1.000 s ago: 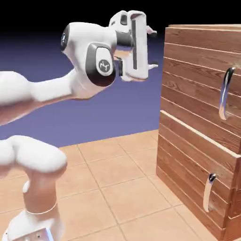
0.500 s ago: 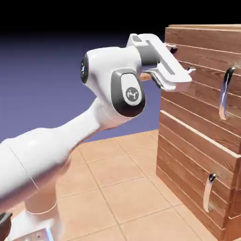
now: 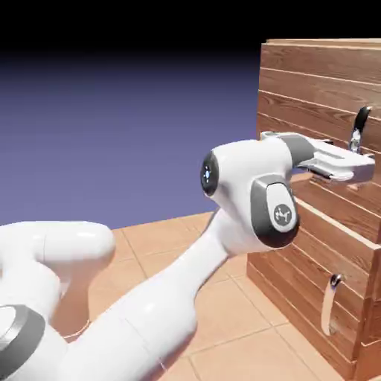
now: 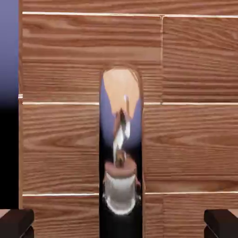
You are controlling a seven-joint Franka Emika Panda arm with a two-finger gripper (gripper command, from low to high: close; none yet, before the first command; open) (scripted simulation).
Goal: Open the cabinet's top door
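Nearest the lens in the hand view, we see our two dark finger tips at the bottom corners, spread wide with nothing between them, so the gripper is open and holds nothing. Straight ahead of them, centred in the gap, stands the long silver handle of the top door, its mirror surface reflecting the arm. Beyond it, plank wood fills almost the whole frame, with a strip of backdrop along the left edge.

We judge the main risk to be closing too early: if the tips are not yet past the bar, they would pinch air or clip its front and slide off the curved metal. We cannot tell from either view whether the tips already flank the bar. Pressing on too far would drive them into the planks.

From the exterior view, our arm rises from the lower left, bends at a high wrist, and holds the hand level, pointing right at the cabinet. The hand covers the middle of the handle, whose upper end shows above it. Below, the lower panel and its small handle are well clear.
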